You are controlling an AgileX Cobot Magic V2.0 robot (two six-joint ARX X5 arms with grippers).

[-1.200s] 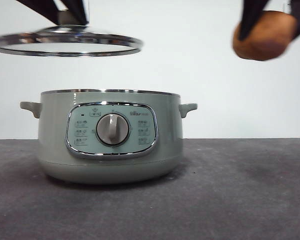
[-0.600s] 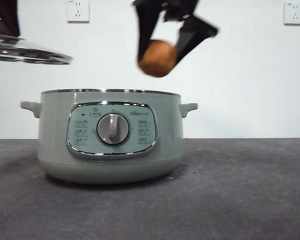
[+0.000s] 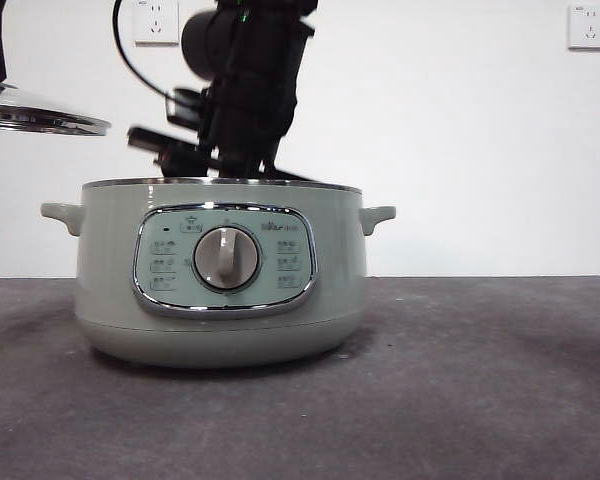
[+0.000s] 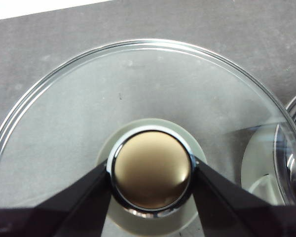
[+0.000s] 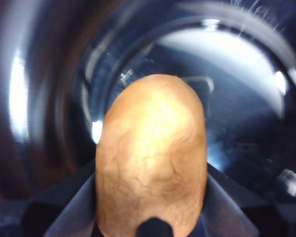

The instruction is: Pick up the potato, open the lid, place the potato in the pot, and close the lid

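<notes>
Orange-brown skin fills my right wrist view: the right end effector [image 5: 153, 217] is clamped on the potato [image 5: 152, 173], its black jaws pressed to both sides, with the dark, shiny inside of the pot [image 5: 49, 98] all around it. From the front I see that arm reaching down through the open mouth of the pot [image 3: 220, 300], so the potato is inside or just at the rim, not yet let go. I judge the placing step is in hand; next the jaws should part and the arm lift clear. My left end effector [image 4: 152, 170] grips the knob of the lid [image 4: 138, 89], held high at the left, apart from the pot. Wall sockets [image 3: 156, 20] sit far behind. Only the right arm blocks the lid's return.
</notes>
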